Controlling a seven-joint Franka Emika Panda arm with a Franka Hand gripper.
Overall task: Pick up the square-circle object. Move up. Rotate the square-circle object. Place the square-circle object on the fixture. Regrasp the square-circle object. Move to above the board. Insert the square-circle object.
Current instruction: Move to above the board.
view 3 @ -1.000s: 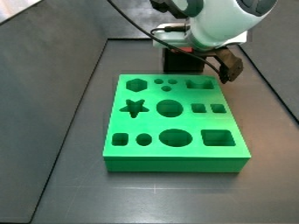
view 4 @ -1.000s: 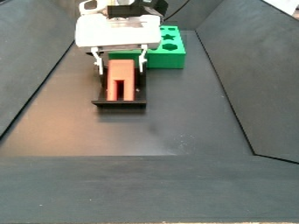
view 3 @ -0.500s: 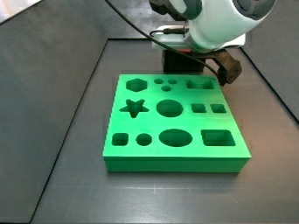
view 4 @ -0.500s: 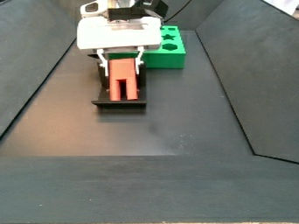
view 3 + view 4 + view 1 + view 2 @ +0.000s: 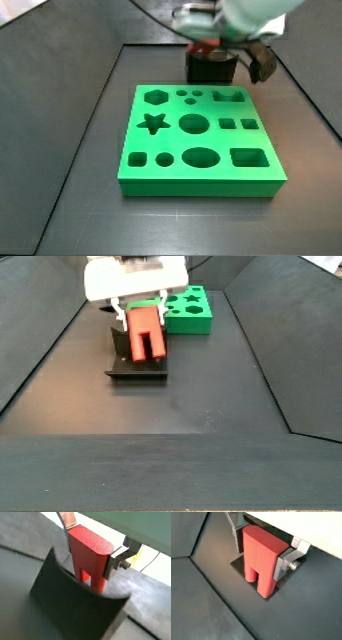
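Observation:
The square-circle object (image 5: 144, 336) is a red block with two short legs. It hangs tilted just above the dark fixture (image 5: 138, 368), legs pointing down. My gripper (image 5: 143, 318) is shut on its rounded upper part. In both wrist views the silver fingers (image 5: 117, 558) (image 5: 286, 562) press on its two narrow sides, and the object (image 5: 89, 552) (image 5: 260, 556) fills the gap between them. The fixture (image 5: 73, 599) lies below the legs. The green board (image 5: 201, 140) lies beside the fixture (image 5: 207, 68), with the gripper (image 5: 227, 55) over the fixture.
Dark sloping walls (image 5: 40, 346) close in the black floor on both sides. The board (image 5: 191, 311) sits behind the fixture against the far end. Open floor (image 5: 174, 436) stretches in front of the fixture.
The gripper has risen with the square-circle object, which lay in the fixture's dip before and now hangs clear above it.

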